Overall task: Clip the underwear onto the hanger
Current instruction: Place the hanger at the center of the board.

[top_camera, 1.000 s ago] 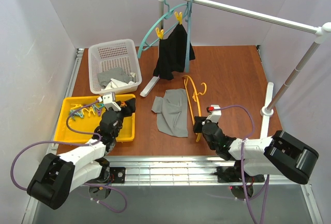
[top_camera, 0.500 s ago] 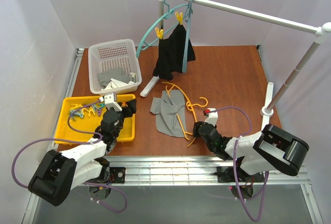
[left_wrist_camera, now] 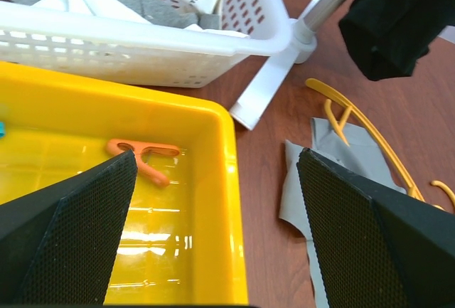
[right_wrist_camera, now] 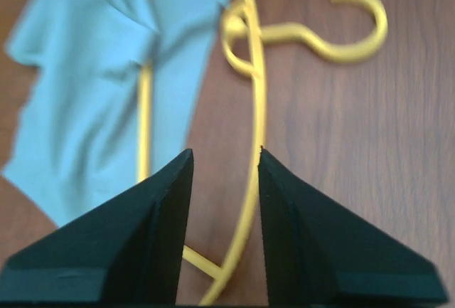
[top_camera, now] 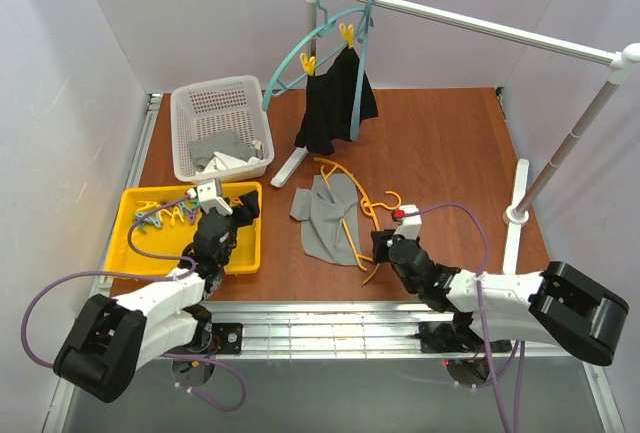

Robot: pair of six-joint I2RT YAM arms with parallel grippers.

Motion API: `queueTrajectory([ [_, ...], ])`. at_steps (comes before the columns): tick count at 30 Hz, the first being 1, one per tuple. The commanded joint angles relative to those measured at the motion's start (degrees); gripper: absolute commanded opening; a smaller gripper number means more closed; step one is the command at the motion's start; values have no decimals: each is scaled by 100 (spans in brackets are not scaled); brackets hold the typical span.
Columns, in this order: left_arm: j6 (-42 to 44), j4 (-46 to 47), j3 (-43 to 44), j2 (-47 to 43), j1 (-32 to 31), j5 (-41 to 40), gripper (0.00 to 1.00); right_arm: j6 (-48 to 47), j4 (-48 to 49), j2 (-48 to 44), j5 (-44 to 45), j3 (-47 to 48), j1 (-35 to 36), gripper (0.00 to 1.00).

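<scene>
While the left hand point(left_wrist_camera: 217, 160) hangs wide open over the yellow tray point(left_wrist_camera: 231, 201), the right hand point(right_wrist_camera: 226, 153), slightly open, straddles the hanger point(right_wrist_camera: 250, 73).

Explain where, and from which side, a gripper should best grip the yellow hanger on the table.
Grip the hanger on its bare outer arm near the hook, from above, jaws across it: it lies flat, and that thin stretch is clear of the underwear.

hanger point(right_wrist_camera: 298, 38): smooth yellow-orange plastic, slight sheen. underwear point(right_wrist_camera: 78, 109): soft matt grey cloth (creased). table point(right_wrist_camera: 341, 166): reddish wood grain, low sheen. tray point(left_wrist_camera: 220, 180): glossy yellow plastic. basket point(left_wrist_camera: 142, 45): white perforated plastic.
</scene>
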Motion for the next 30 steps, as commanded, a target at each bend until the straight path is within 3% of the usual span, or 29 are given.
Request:
queueTrajectory([
  [1,-91,-269,99,-31,148,-251,83,-1216,25,-422,-32,570,104,34],
  [2,-109,-278,133,-40,183,-190,84,-1689,-1,-388,-382,764,112,53],
  [7,-83,-629,459,91,490,65,84,-1948,-36,51,-1000,1529,104,58],
  [11,-337,-945,547,311,772,391,81,-2423,17,473,-1589,2503,112,70],
  [16,-312,-1963,923,-180,772,295,80,-3109,-88,746,-1572,3462,-10,75],
  [19,170,-3000,1327,-356,772,259,80,-3005,-369,685,-1904,3912,-554,76],
  [22,734,-4019,1786,-470,772,-117,79,-2392,-432,501,-3438,3965,-1581,76],
  [26,946,-3882,1488,-769,772,-407,79,-2563,-458,334,-3804,4026,-2172,76],
  [27,920,-3899,1470,-761,772,-1070,79,-2555,-484,316,-3935,4035,-2303,76],
  [30,727,-4056,1636,-402,1009,-1437,81,-2555,-528,246,-4051,4088,-2445,77],
])
